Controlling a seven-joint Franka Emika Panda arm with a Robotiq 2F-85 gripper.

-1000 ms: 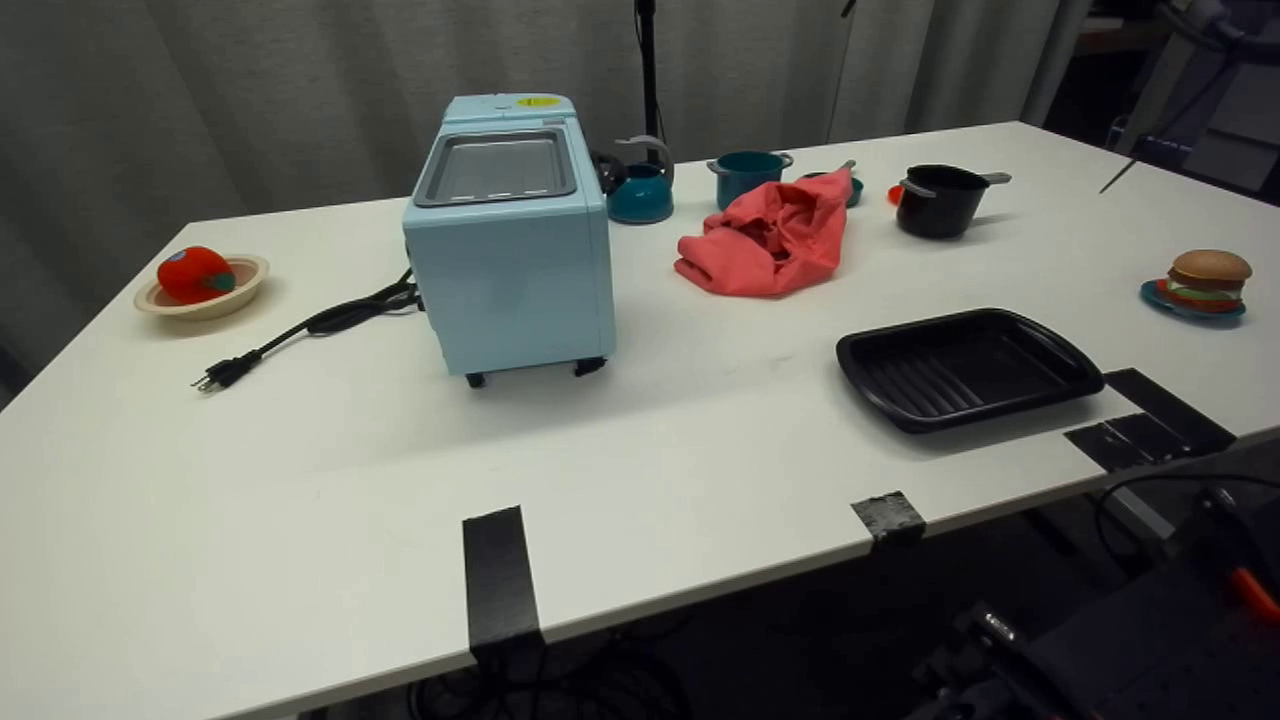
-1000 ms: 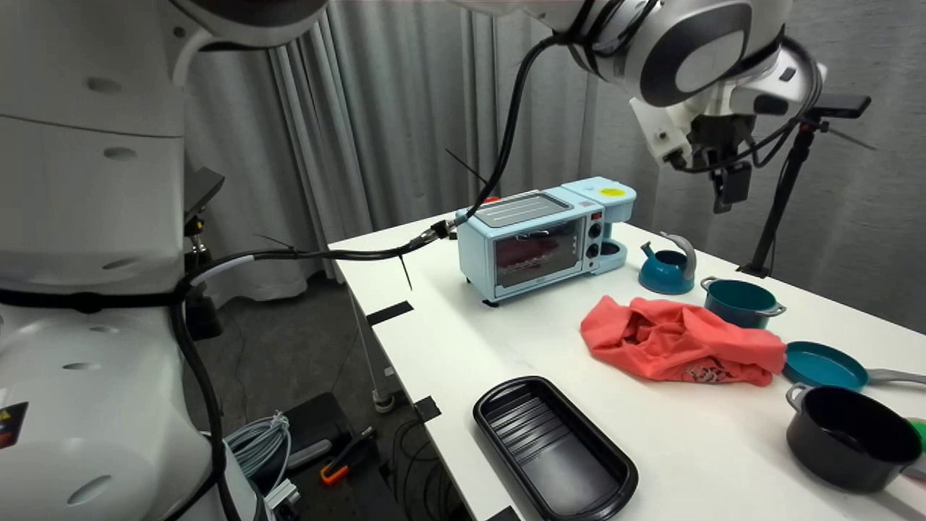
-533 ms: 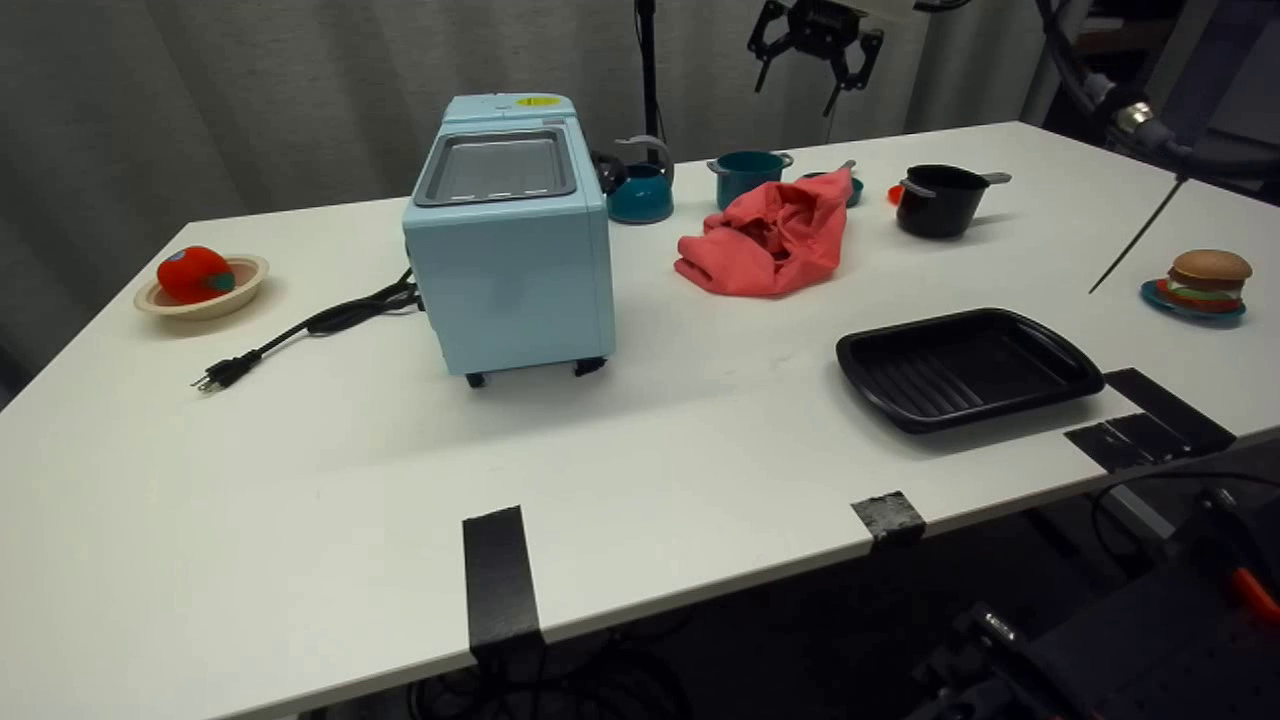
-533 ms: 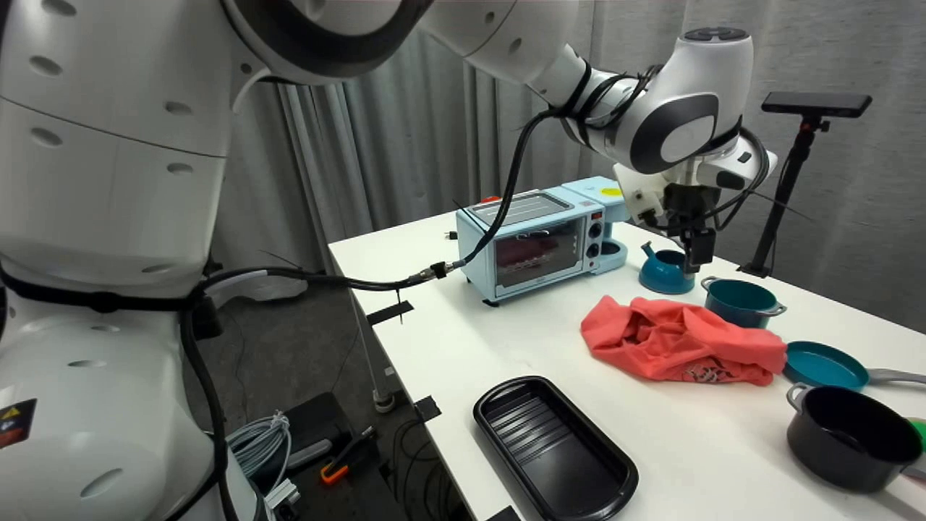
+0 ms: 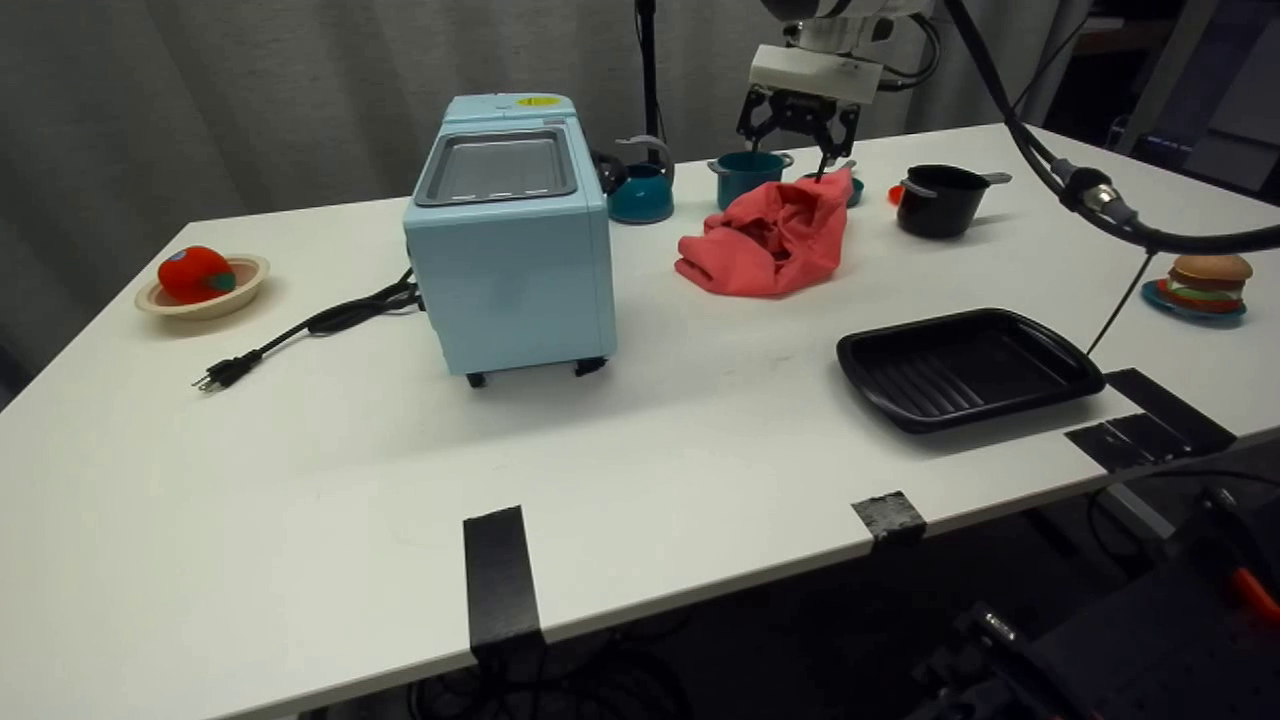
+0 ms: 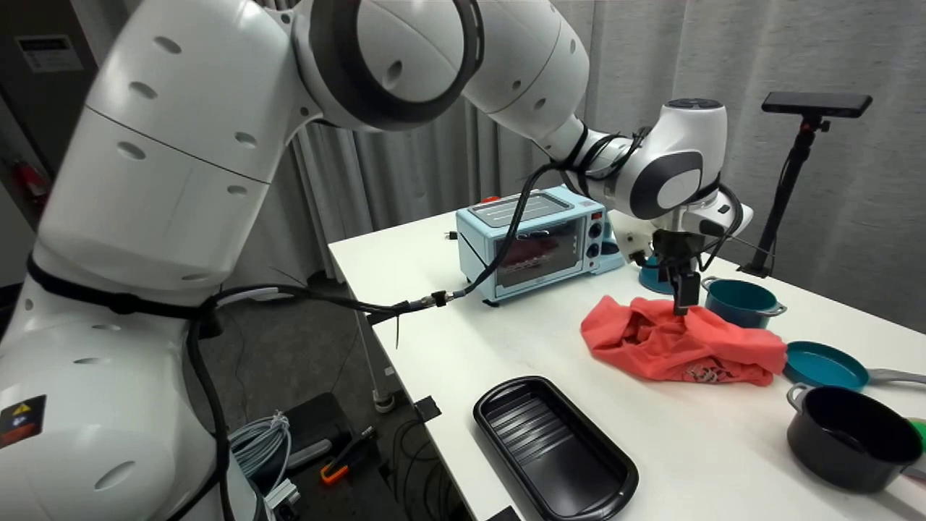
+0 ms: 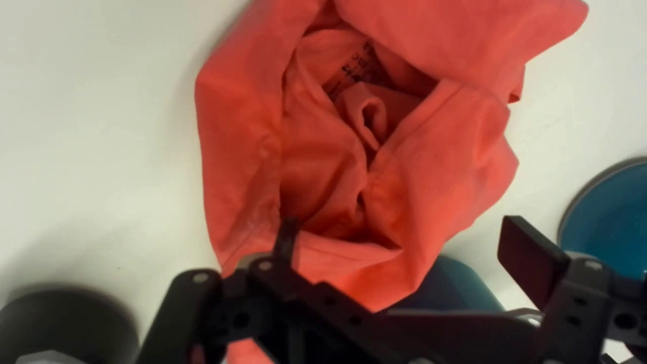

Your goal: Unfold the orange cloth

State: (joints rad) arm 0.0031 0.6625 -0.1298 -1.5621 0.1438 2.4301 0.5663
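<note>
Panda arm [image 6: 409, 47] arches from left edge across top in exterior view, wrist [image 6: 673, 181] pointing down above crumpled orange cloth [image 6: 676, 344] right of centre. Robotiq gripper [image 7: 399, 235] spread wide across bottom of wrist view; cloth contact unclear.

"Lighting?"
"Counter [image 5: 690, 440]: bright, evenly lit. Floor [image 6: 289, 354]: dim in both exterior views. Black tray [image 6: 561, 463]: carries faint sheen in an exterior view."
"Wrist picture?"
"Soft. End effector [image 7: 399, 237]: dark, slightly blurred. Orange cloth [image 7: 240, 131]: casts faint shadow at left."
</note>
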